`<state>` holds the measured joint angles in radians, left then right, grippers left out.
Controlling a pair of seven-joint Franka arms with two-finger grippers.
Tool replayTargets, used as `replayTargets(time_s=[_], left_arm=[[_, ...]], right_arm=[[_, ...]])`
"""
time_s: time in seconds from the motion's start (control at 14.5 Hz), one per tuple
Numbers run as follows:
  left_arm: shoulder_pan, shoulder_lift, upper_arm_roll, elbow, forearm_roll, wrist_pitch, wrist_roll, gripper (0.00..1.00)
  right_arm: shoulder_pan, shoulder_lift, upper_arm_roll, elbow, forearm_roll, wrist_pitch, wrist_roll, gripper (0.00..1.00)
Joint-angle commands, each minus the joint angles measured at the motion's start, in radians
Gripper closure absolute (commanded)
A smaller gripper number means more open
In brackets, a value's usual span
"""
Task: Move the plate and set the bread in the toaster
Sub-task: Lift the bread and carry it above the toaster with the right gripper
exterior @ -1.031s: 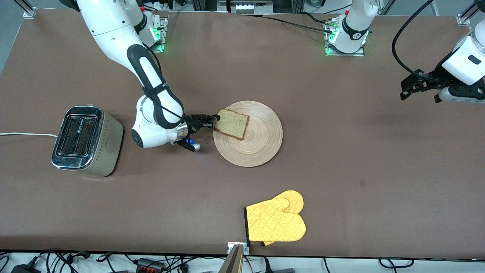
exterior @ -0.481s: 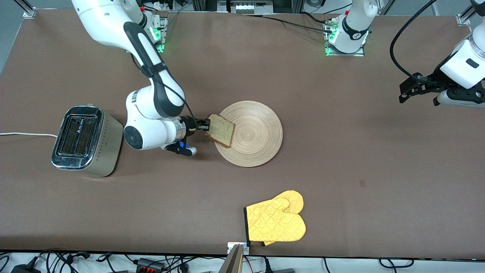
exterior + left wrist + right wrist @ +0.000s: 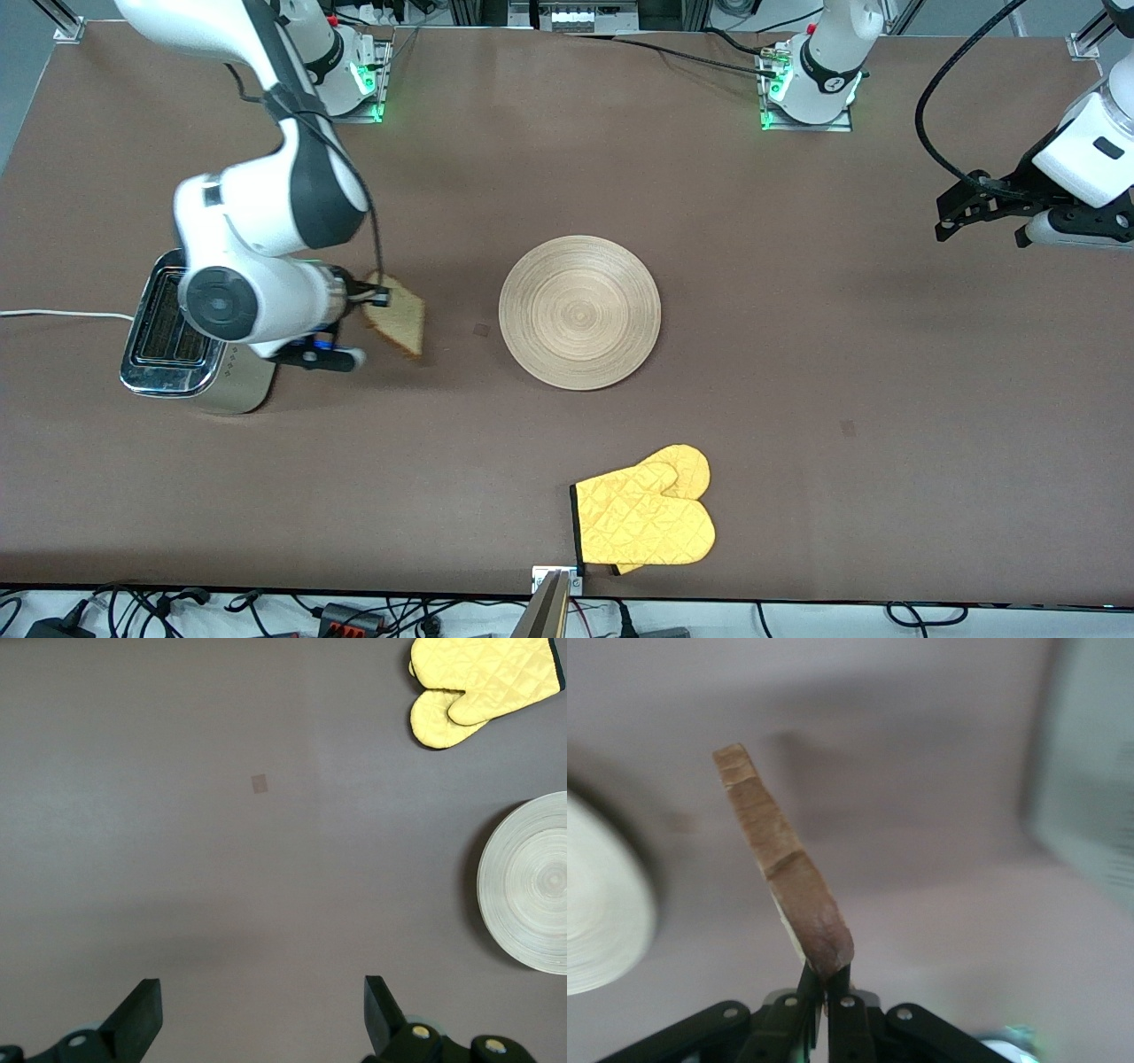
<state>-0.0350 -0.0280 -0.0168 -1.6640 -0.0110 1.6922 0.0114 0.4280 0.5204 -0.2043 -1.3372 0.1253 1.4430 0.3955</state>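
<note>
Clamped on one edge of the bread, the right gripper holds the slice tilted in the air over bare table between the toaster and the plate. Left gripper waits with jaws wide apart over the left arm's end of the table. Yellow oven mitt lies nearer the front camera than the plate.

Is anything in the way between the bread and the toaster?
Nothing visible is. The right tool holds the bread in the air beside the toaster, and only bare table lies under it. The arm's own wrist hangs over the toaster's top.
</note>
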Motion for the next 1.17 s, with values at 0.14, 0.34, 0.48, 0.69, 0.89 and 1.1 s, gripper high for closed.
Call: replayTargets(time_s=[0.14, 0.34, 0.48, 0.69, 0.89, 1.1], left_arm=[[-0.002, 0.016, 0.005, 0.029, 0.005, -0.008, 0.018, 0.00], [-0.008, 0.016, 0.005, 0.029, 0.006, -0.008, 0.016, 0.00], [-0.008, 0.016, 0.005, 0.029, 0.006, -0.008, 0.015, 0.00], [-0.010, 0.016, 0.005, 0.029, 0.006, -0.008, 0.015, 0.00], [-0.010, 0.016, 0.005, 0.029, 0.006, -0.008, 0.015, 0.00], [-0.010, 0.016, 0.005, 0.029, 0.008, -0.009, 0.015, 0.00]], right_arm=[[-0.011, -0.013, -0.163, 0.074, -0.104, -0.140, -0.094, 1.00], [-0.028, 0.007, -0.248, 0.156, -0.110, -0.223, -0.214, 1.00], [-0.067, 0.012, -0.262, 0.158, -0.112, -0.231, -0.306, 1.00], [-0.097, 0.012, -0.265, 0.186, -0.130, -0.231, -0.383, 1.00], [-0.133, 0.033, -0.262, 0.196, -0.144, -0.219, -0.440, 1.00], [-0.150, 0.038, -0.261, 0.196, -0.185, -0.201, -0.494, 1.00]])
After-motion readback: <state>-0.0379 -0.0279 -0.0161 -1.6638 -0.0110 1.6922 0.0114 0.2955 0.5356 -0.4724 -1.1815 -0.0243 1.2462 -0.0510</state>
